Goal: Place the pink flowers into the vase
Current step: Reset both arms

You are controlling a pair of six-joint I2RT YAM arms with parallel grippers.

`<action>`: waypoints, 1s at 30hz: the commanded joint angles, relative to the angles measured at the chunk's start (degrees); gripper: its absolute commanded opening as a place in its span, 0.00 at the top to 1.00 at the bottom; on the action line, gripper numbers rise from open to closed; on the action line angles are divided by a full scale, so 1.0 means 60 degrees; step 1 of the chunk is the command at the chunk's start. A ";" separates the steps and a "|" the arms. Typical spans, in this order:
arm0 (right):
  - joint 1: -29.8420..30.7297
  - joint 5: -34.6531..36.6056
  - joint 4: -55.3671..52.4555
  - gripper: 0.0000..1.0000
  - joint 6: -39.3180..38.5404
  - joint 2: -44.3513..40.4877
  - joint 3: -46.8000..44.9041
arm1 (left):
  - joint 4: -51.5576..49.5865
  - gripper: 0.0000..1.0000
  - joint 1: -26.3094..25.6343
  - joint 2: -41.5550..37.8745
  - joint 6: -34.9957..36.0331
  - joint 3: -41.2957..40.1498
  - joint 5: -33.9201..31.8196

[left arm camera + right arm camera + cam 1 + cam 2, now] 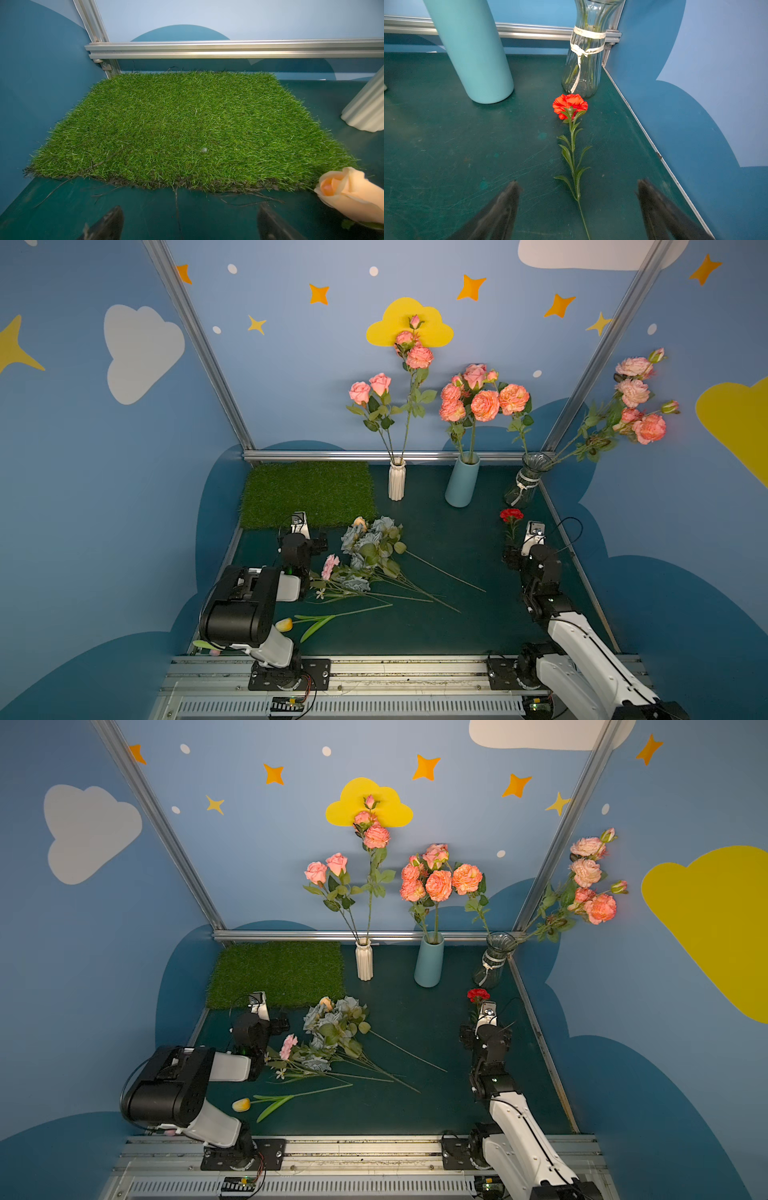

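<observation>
Though faint, ribbon (588, 35) maybe reads "you".

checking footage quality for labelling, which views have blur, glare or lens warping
In both top views, wide-angle warp splays the frame posts outward and the table is dim. Left wrist view: grass mat sharp, left gripper blurred, rail glaring. Right wrist view: red carnation crisp, right gripper blurred.

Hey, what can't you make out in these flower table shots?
Red carnation: stem end cut off by the right wrist view's edge, hidden behind the right arm in both top views.
Loose pink flower: stem lost among the grey-blue roses in both top views.
Pink-and-green item: mostly under the left arm, both top views.
</observation>
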 commanded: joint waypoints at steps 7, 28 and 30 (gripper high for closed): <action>-0.0390 -0.0804 0.1864 0.10 0.0365 0.1884 -0.0013 | -0.0011 0.00 0.0031 0.0036 -0.0052 -0.0019 -0.0072; -0.0194 -0.1742 0.5347 0.10 -0.0018 0.4965 -0.0124 | 0.0004 0.00 0.0033 0.0041 -0.0036 -0.0016 -0.0064; -0.0044 -0.1611 0.5531 0.10 -0.0177 0.5134 -0.0125 | 0.0004 0.00 0.0033 0.0042 -0.0036 -0.0018 -0.0068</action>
